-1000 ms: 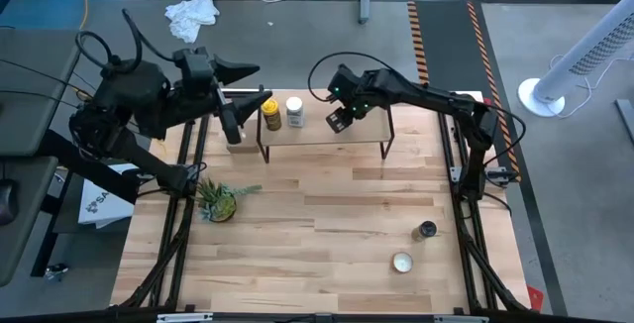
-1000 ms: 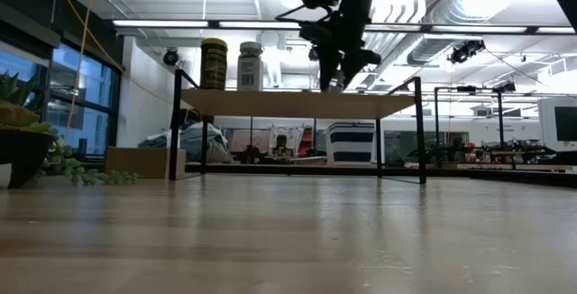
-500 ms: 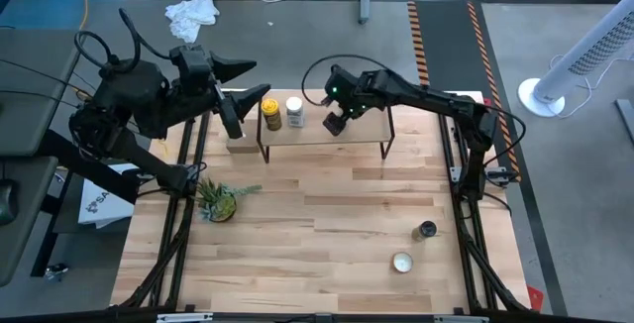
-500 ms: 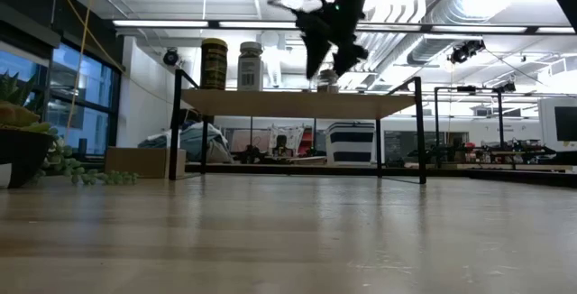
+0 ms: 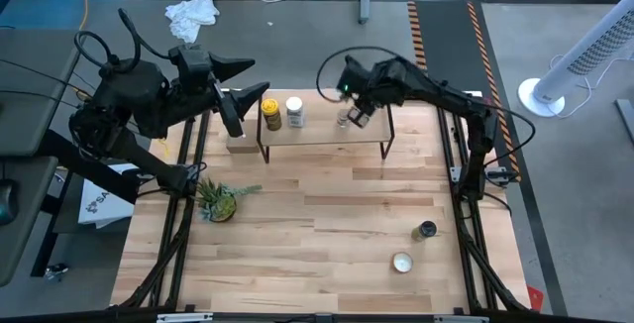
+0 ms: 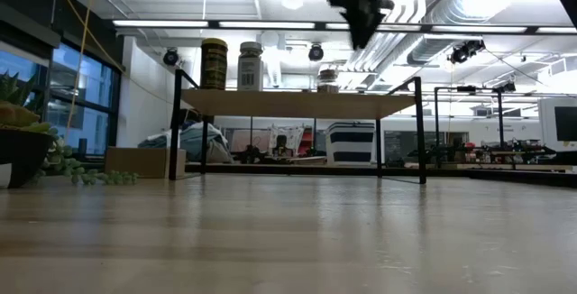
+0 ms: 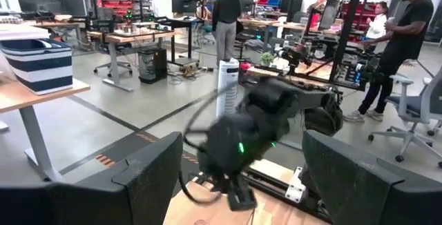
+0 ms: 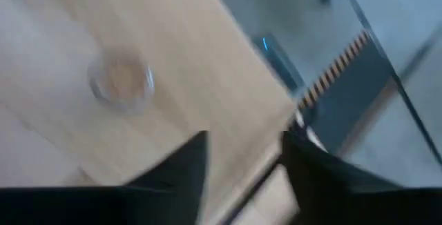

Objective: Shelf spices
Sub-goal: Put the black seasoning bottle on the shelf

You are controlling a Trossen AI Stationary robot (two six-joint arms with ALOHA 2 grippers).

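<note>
Three jars stand on the shelf (image 5: pixel 322 135), all on its plank top: the mustard-yellow jar (image 5: pixel 270 115) at the plank's left end, the white-capped jar (image 5: pixel 294 112) just beside it, and the tiny clear jar (image 5: pixel 344 118) near the middle, well apart from those two. The right gripper (image 5: pixel 361 113) hangs just beside and above the tiny clear jar, fingers apart, holding nothing. The left gripper (image 5: pixel 236 113) waits just off the shelf's left end, fingers spread, also with nothing in them.

Risks: the right gripper sits close to the tiny clear jar, so a sideways pull-out could clip it and tip or roll it off the plank; it looks light. The dark black-capped jar (image 5: pixel 427 229) is on the table (image 5: pixel 327 234), well apart from the shelf, with the round white tin (image 5: pixel 401 262) near it, so a grab could snag the tin.

Room: the plank's right end is bare, with space for one more jar. The potted plant (image 5: pixel 220 200) is off the shelf's left front, out of the right arm's path.
</note>
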